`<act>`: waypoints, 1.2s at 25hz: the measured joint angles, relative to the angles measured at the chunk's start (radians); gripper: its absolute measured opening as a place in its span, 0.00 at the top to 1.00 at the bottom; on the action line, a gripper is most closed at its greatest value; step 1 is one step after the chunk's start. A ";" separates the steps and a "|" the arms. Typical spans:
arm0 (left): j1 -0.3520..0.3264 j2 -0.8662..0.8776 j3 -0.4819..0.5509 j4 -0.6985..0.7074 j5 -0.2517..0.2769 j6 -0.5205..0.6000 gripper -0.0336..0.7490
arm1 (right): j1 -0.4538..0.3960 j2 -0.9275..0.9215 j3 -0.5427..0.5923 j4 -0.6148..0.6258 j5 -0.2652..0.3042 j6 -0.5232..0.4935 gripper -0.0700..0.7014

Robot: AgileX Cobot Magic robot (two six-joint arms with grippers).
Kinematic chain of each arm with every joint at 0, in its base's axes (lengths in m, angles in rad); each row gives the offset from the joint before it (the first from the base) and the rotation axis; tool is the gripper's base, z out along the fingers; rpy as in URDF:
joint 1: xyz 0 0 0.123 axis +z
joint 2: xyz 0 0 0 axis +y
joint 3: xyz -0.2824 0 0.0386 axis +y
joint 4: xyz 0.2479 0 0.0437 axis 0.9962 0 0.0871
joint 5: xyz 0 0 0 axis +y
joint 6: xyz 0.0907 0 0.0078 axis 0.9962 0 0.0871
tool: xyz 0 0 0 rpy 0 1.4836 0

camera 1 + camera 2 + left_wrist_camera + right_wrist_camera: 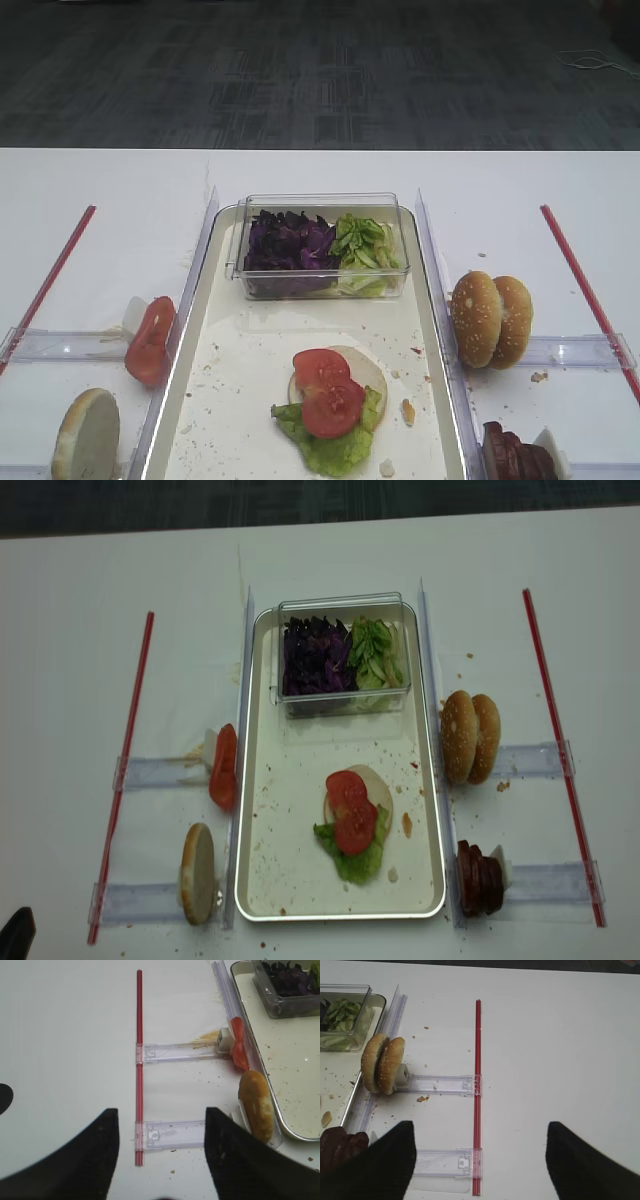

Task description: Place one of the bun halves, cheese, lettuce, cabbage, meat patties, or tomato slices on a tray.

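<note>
Two glossy red tomato slices (328, 392) are sitting stacked on a ruffled green lettuce (333, 445) leaf and a pale flat bun half (362, 366), around 6 o'clock on the crumb-speckled metallic tray (240, 380). The clear plastic tub (318, 246) at 12 o'clock is holding shredded purple cabbage (288, 243). Left gripper (162, 1160) – black fingers partly open, grasping nothing. Right gripper (480, 1160) is hanging released too.

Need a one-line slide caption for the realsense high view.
Tray holding two tomato slices stacked on lettuce and a bun half, with a clear tub of cabbage behind.
</note>
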 joint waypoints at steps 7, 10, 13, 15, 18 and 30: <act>0.000 0.000 0.000 0.000 0.000 0.000 0.46 | 0.000 0.000 0.000 0.000 0.000 0.004 0.17; 0.000 0.000 0.000 0.000 0.000 0.000 0.46 | 0.000 0.000 0.000 0.000 0.000 0.004 0.17; 0.000 0.000 0.000 0.000 0.000 0.000 0.46 | 0.000 0.000 0.000 0.000 0.000 0.004 0.17; 0.000 0.000 0.000 0.000 0.000 0.000 0.46 | 0.000 0.000 0.000 0.000 -0.001 0.004 0.17; 0.000 0.000 0.000 0.000 0.000 0.000 0.46 | 0.000 0.000 0.000 0.000 -0.001 0.004 0.17; 0.000 0.000 0.000 -0.002 0.000 0.000 0.46 | 0.000 0.000 0.000 0.000 -0.001 0.004 0.17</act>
